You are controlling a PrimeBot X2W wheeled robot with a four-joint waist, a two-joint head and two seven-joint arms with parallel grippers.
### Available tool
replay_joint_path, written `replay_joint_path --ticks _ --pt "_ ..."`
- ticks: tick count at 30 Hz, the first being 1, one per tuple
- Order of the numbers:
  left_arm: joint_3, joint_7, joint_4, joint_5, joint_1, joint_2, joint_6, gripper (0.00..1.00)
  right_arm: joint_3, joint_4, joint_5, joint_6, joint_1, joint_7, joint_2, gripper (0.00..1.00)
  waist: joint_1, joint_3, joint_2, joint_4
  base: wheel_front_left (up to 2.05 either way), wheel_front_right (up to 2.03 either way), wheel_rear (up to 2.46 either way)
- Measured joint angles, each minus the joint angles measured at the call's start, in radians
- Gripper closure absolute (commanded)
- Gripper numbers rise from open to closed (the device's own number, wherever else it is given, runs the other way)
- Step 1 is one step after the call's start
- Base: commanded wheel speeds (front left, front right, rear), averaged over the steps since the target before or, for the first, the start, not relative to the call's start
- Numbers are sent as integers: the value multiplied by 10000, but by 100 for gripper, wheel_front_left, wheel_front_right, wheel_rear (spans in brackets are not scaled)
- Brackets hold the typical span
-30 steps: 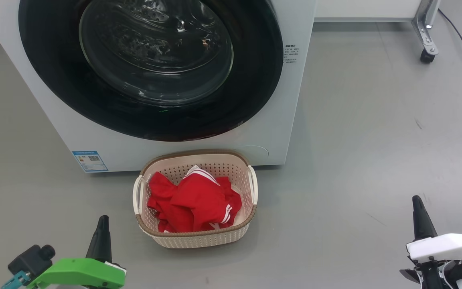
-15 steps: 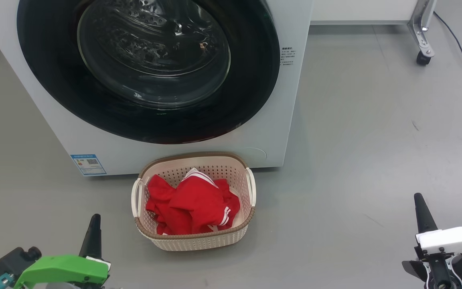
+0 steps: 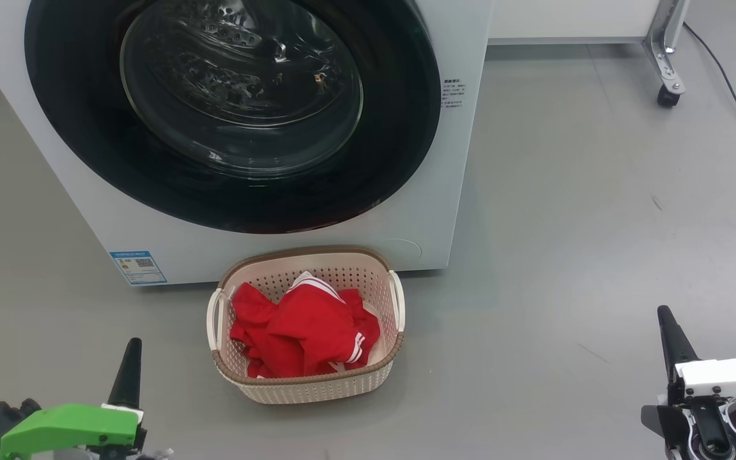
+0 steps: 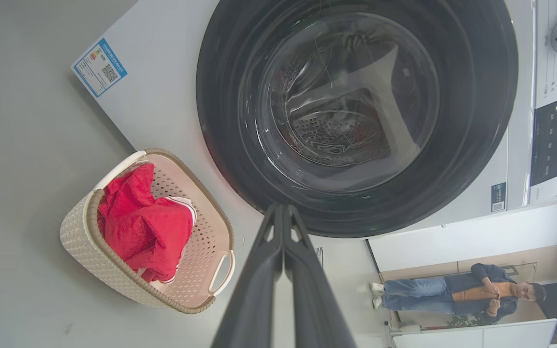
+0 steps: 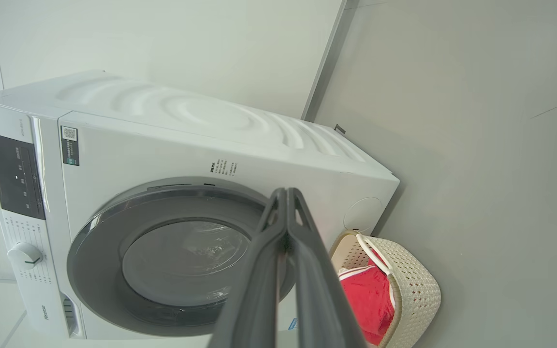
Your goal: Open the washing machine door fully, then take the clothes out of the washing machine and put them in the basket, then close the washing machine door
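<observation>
Test lab: washing machine (image 3: 457, 160) on bare grey floor (image 3: 598, 204), wheeled metal frame (image 3: 660, 61).

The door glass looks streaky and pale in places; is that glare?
Head view: yes, pale streaks of reflected light on the door glass, picture sharp. Left wrist view: reflections veil the drum. Right wrist view: glass washed milky grey by glare.

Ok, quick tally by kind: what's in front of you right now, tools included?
White front-loading washing machine: 1
Round black-rimmed glass door, shut: 1
Cream perforated plastic basket: 1
Heap of red fabric clothes: 1
Shut dark two-fingered tools (left tool, right tool): 2
Total: 6
</observation>
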Motion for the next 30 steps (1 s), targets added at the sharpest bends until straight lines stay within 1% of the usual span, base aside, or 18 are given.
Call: replay_joint_path --ticks 17,30 --pt "506 481 251 -2243 -141 75 -468 100 -389 418 1881 213 -422 477 138 100 0 -114 0 -93 0 0 0" --pt "566 499 380 -2314 -277 86 -477 100 -407 479 1902 217 -506 479 142 100 0 -118 0 -92 0 0 0"
